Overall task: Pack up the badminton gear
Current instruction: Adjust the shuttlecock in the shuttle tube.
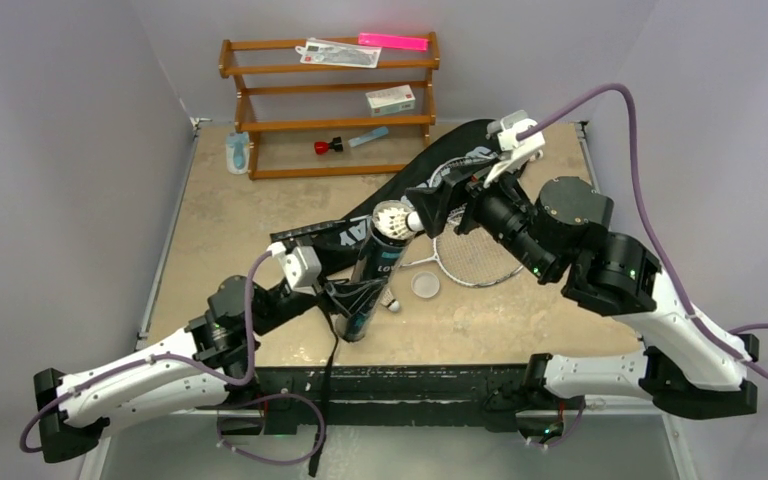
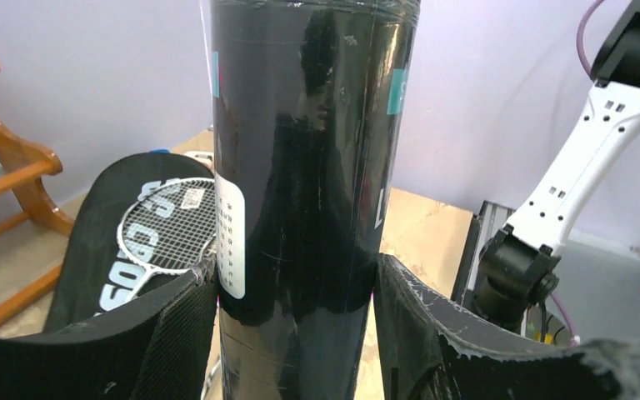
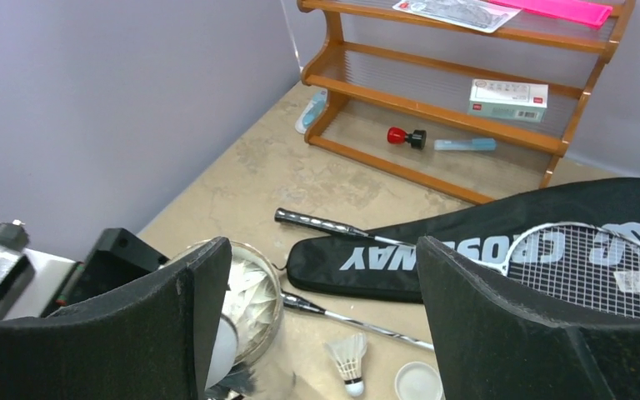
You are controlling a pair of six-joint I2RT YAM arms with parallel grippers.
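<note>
Lavender walls enclose a beige, mottled, stone-look table (image 1: 260, 230).

Landmark: a dark, glossy, cylindrical tube (image 1: 365, 285) is held tilted above the table. It carries a white label in fine print that cannot be read.

Grippers: the left gripper (image 1: 358, 297) pinches the tube partway along, with one black textured pad pressed to each side. The right gripper (image 3: 317, 333) hangs at the tube's open mouth with its jaws spread wide. A white rounded item sits against one pad, and it is not held.

Count:
- White feather shuttlecocks (image 1: 390, 220) are nested inside the tube's mouth; their number cannot be counted.
- One loose shuttlecock (image 1: 392, 300) lies on the table below the tube.
- One round white cap (image 1: 425, 286) lies near the tube, to its right.
- One long black fabric bag (image 1: 440, 165) lies flat beyond the tube, lettered CROSSWAY in pale capitals.
- There are two rackets with thin shafts and silver oval frames. The first racket (image 3: 583, 267) rests its strung head on the bag. The second racket (image 1: 475, 258) lies on the table, right of the tube.

Well beyond the tube stands a brown wooden rack (image 1: 330, 105) holding a pink strip (image 1: 393, 41) and a small white box (image 1: 390, 99) with illegible print.
</note>
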